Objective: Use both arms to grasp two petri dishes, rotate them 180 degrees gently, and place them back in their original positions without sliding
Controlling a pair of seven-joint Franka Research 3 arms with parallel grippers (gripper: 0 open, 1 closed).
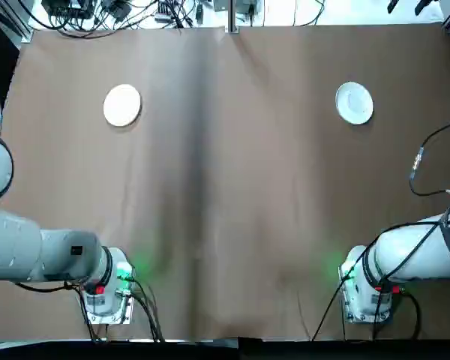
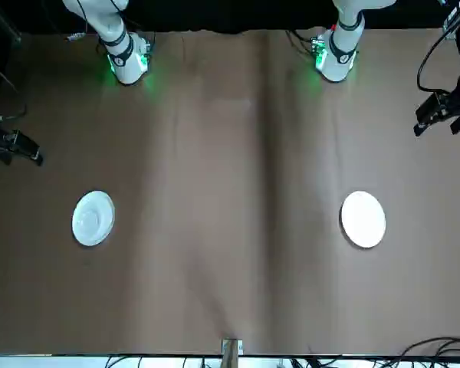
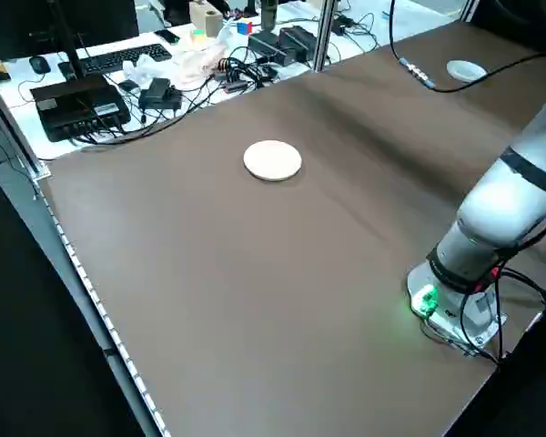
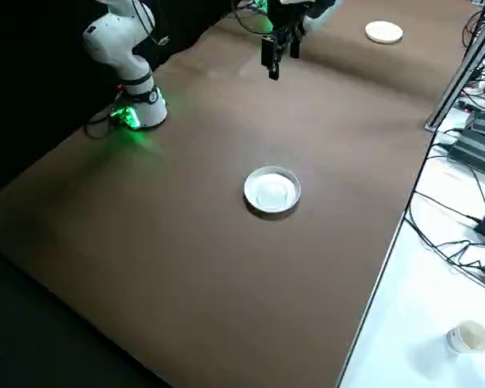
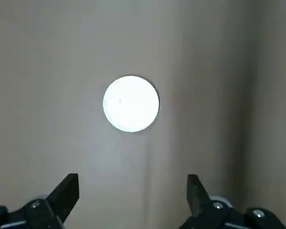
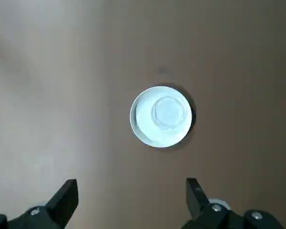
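Two white discs are lying well apart on the brown tabletop (image 1: 225,195), far from the arms' bases. The right-side disc (image 1: 355,102) is carrying a clear dish (image 6: 168,113) on its middle; the left-side disc (image 1: 122,105) is showing only plain white, no dish discernible. Right claw (image 6: 131,200) is hanging above its disc w/ fingers spread wide, gripping nothing. Left claw (image 5: 132,195) is hovering over the other disc, likewise wide & empty. Both arms are reaching out over the tabletop
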